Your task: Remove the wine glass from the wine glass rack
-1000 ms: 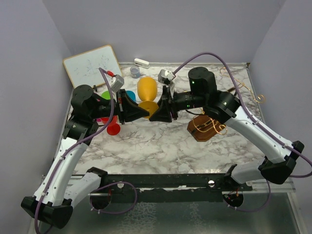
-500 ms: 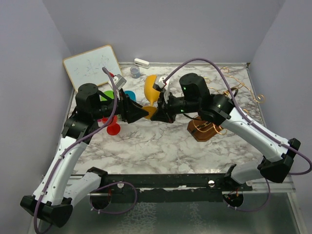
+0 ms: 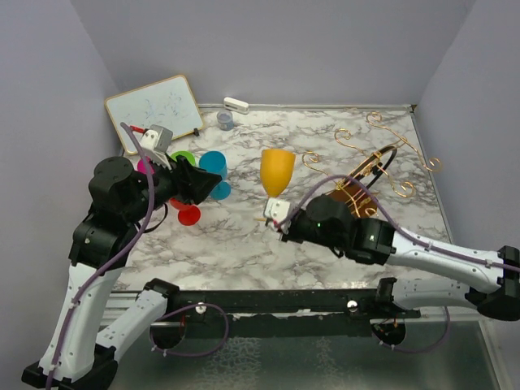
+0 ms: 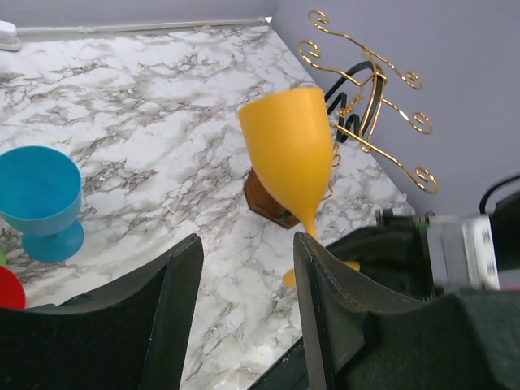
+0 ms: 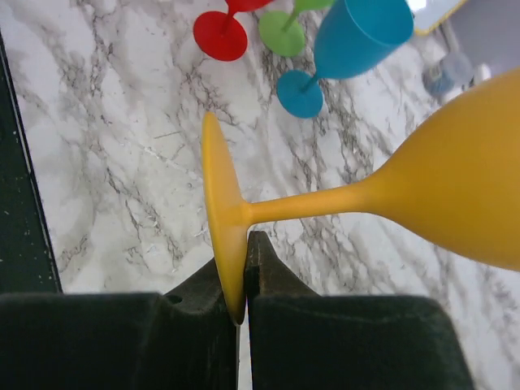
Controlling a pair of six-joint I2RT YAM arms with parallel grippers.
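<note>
I've got the right gripper (image 5: 244, 280) clamped edge-on across the thin foot of the wine glass (image 5: 455, 203), fingers pressed together on that disc. It's a narrow hold, and I judge that's why the bowl leans a little. The glass is off the wine glass rack (image 3: 349, 195), just left of it, bowl up and clear of the gold hooks. The foot is well clear of the table (image 3: 244, 252). The left gripper (image 4: 248, 248) sits well left of the rack, fingers apart and empty, facing the glass; I read that as standing off. There's bare marble left of the rack and towards the near edge. Further left stand the blue glass (image 3: 213, 166) and red glass (image 3: 188, 214), and the wire arms sprawl to the rack's right, so I'd avoid both.
</note>
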